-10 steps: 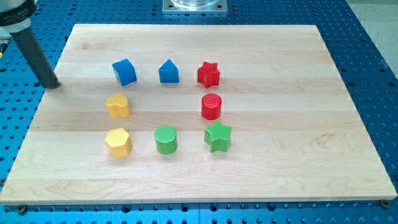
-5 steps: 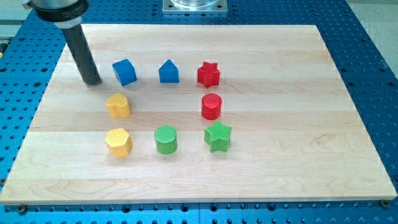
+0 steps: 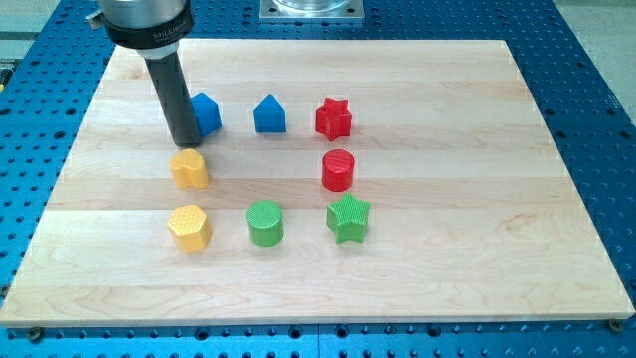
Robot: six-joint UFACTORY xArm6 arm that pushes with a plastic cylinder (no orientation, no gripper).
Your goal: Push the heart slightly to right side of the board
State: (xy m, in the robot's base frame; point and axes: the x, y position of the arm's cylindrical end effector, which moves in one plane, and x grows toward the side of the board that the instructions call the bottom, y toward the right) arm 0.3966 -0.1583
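The yellow heart [image 3: 189,168] lies on the wooden board [image 3: 447,199] at the left of the block group. My tip [image 3: 186,142] stands just above the heart's top edge, touching or nearly touching it, and right against the left side of the blue block [image 3: 206,113], which the rod partly hides.
A blue house-shaped block [image 3: 269,114] and a red star [image 3: 334,118] lie in the top row. A red cylinder [image 3: 338,170] lies to the heart's right. A yellow hexagon [image 3: 189,227], a green cylinder [image 3: 264,222] and a green star [image 3: 348,218] form the bottom row.
My tip has moved right from the board's left edge to between the blue block and the heart. The blue block has shifted slightly right. The heart has not visibly moved.
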